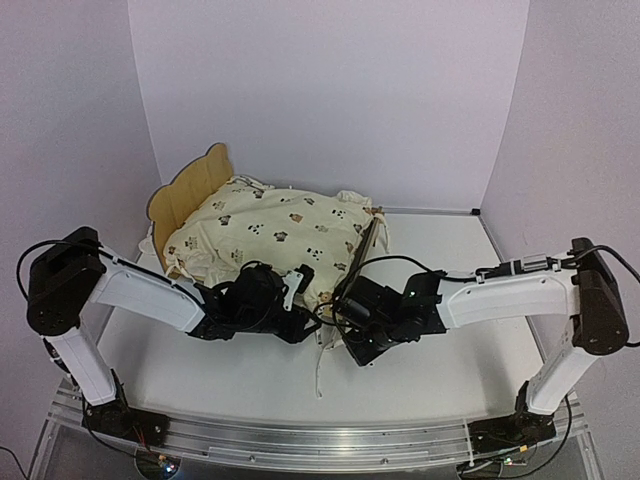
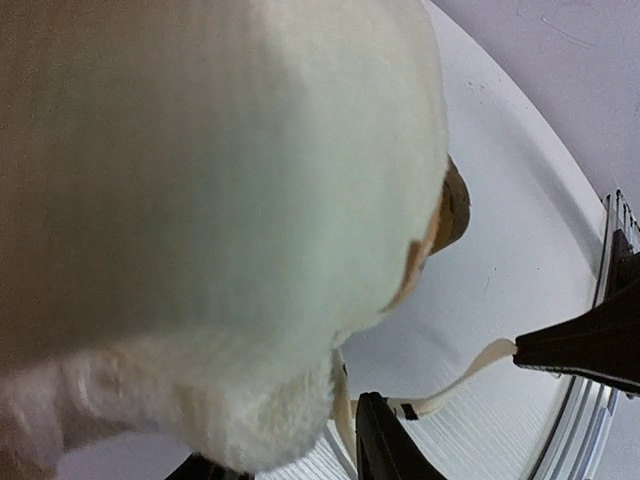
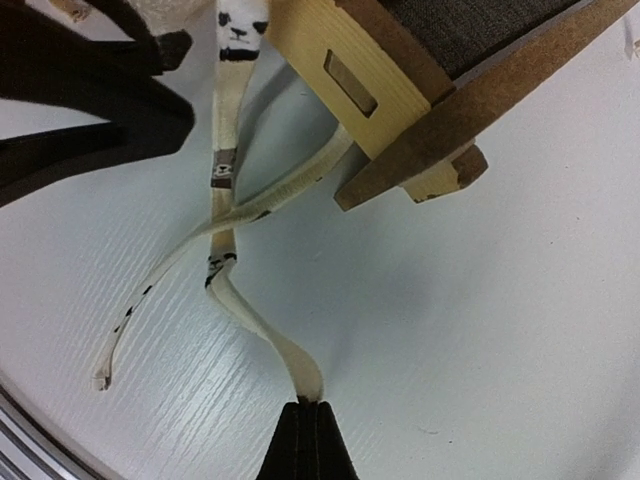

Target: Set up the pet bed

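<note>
The pet bed stands on the bench, far and left of centre, with its scalloped headboard at the far left. The cream animal-print cover drapes over most of the frame, so in the top view only the headboard and a strip of the right rail show.

In the right wrist view, the near corner of the pet bed is bare plywood. Its grey felt base is visible above the rail.

Both grippers sit at the near edge of the bed, close together. The left gripper is against the near hem of the cover. In the left wrist view the cover fills the upper left of the picture, blurred. Its fleecy edge hangs between the two fingers of the left gripper, which stand apart. We cannot tell whether they press on the fabric. A wooden corner of the bed protrudes just to the right of the cloth.

The right gripper sits just right of the left one, near the bed's near right corner. In its wrist view the right gripper is clenched on the end of one tie strap of the cover. It is clear of the wood and does not touch the frame. A second strap lies loose on the bench.
</note>
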Robot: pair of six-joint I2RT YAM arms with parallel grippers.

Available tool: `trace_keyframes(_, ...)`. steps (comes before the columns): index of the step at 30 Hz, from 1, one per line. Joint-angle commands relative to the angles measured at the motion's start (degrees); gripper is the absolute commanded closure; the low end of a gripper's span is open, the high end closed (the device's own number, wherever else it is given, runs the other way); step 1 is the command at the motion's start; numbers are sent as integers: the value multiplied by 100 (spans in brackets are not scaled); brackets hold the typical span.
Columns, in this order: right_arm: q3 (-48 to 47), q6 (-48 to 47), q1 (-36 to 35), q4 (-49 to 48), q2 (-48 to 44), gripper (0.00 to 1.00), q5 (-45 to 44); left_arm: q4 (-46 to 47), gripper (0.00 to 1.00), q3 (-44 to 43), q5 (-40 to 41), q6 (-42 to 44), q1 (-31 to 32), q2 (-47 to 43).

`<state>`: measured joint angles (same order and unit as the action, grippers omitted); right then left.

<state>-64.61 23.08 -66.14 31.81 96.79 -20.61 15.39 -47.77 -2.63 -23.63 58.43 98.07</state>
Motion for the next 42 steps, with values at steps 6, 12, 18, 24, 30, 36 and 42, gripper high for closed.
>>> trace_keyframes(6, 23, 277, 43, 19, -211, 100, 515, 299, 66, -657, -248, 377, -165, 589)
trace_keyframes(12, 77, 327, 80, -33, -206, 100, 632, 263, 78, -807, -134, 412, -165, 761)
trace_keyframes(18, 97, 609, 217, -89, -160, 100, 850, 210, 97, -733, -213, 321, -165, 630)
trace_keyframes(24, -39, 1113, 383, -196, -101, 100, 1021, 124, 100, -519, -430, 190, -157, 439)
trace_keyframes(30, -307, 1315, 430, -270, 166, 100, 1229, 114, 75, -307, -467, 38, -157, 248)
trace_keyframes(36, -205, 1358, 432, -304, 117, 100, 1178, 177, 76, -278, -571, -9, -157, 354)
trace_keyframes(42, -62, 1379, 428, -317, 8, 100, 1123, 296, 83, -309, -589, 13, -157, 509)
